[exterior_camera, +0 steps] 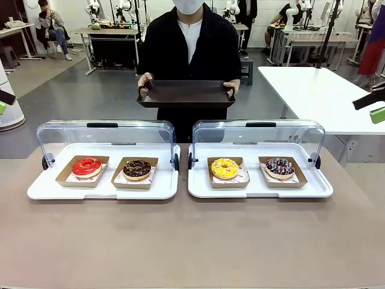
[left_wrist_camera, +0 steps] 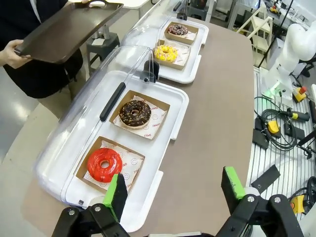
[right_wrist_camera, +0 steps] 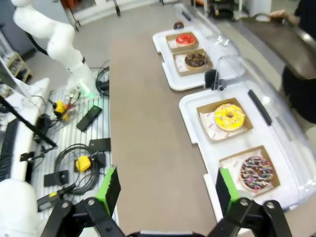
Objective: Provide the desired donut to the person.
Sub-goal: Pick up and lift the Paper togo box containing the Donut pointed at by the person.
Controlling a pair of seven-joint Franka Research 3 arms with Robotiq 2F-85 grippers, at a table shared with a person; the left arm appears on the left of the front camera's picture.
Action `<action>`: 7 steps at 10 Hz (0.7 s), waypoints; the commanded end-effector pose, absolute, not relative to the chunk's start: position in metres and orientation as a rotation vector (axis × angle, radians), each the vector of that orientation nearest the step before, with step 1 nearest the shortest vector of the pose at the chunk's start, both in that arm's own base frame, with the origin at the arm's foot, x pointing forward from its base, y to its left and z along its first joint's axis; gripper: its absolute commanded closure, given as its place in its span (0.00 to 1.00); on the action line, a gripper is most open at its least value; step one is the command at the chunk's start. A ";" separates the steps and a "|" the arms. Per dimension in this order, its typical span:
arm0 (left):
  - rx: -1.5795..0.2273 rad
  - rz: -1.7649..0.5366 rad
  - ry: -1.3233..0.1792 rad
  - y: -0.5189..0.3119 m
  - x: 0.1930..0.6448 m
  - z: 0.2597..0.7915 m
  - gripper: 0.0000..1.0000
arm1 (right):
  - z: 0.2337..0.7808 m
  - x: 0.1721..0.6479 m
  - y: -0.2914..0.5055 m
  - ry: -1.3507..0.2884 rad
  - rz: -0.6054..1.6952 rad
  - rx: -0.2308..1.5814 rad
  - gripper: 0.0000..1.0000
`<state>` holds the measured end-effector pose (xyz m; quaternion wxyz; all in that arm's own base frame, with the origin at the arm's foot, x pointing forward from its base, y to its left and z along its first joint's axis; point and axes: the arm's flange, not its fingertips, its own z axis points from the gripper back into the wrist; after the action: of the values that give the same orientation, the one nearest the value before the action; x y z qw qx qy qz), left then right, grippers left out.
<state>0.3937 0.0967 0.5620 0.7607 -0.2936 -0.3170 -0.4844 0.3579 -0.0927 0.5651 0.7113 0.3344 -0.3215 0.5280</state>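
A: How do the two arms stand?

B: The left end effector (left_wrist_camera: pixel 174 187) hangs at the left end of the counter (left_wrist_camera: pixel 217 123), green pads spread wide and nothing between them. The right end effector (right_wrist_camera: pixel 167 186) is spread and empty too, at the counter's other end.

A: And the donuts?

B: There are four, each in a brown card tray (exterior_camera: pixel 67 176). The left white tray (exterior_camera: pixel 36 191) holds the red donut (exterior_camera: pixel 87 167) and the chocolate donut (exterior_camera: pixel 137 169). The right white tray (exterior_camera: pixel 322 189) holds the yellow donut (exterior_camera: pixel 225 168) and the sprinkled donut (exterior_camera: pixel 280 167). The left lid (exterior_camera: pixel 105 135) and the right lid (exterior_camera: pixel 258 133) are tipped up at the far side, so the near side lies open.

A: Which one is wanted?

B: That cannot be told. The person (exterior_camera: pixel 189 48) stands beyond the counter with both hands on a dark serving tray (exterior_camera: pixel 186 93), pointing at nothing.

A: So how should the step be done?

B: Probably by waiting for a sign, then using the arm on that donut's side. It should enter low from the open near side and pinch the card tray's wall, not the icing. Then it lifts clear of the white rim and carries the donut level to the serving tray.

A: Any writing?

B: The paper liners (left_wrist_camera: pixel 155 121) carry small red print, too small to read. No brand can be made out.
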 end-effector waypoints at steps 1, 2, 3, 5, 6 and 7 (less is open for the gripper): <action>-0.640 -1.061 -0.694 0.094 0.394 0.563 0.00 | 0.566 0.356 -0.101 -0.732 1.155 0.742 0.00; -0.640 -1.061 -0.694 0.094 0.394 0.563 0.00 | 0.566 0.356 -0.101 -0.732 1.155 0.742 0.00; -0.640 -1.061 -0.694 0.094 0.394 0.563 0.00 | 0.566 0.356 -0.101 -0.732 1.155 0.742 0.00; -0.640 -1.061 -0.694 0.094 0.394 0.563 0.00 | 0.566 0.356 -0.101 -0.732 1.155 0.742 0.00; -0.640 -1.061 -0.694 0.094 0.394 0.563 0.00 | 0.566 0.356 -0.101 -0.732 1.155 0.742 0.00; -0.640 -1.061 -0.694 0.094 0.394 0.563 0.00 | 0.566 0.356 -0.101 -0.732 1.155 0.742 0.00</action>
<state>0.3940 0.0942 0.5624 0.7604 -0.2925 -0.3154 -0.4865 0.3547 -0.1021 0.5652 0.7187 0.3305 -0.3246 0.5185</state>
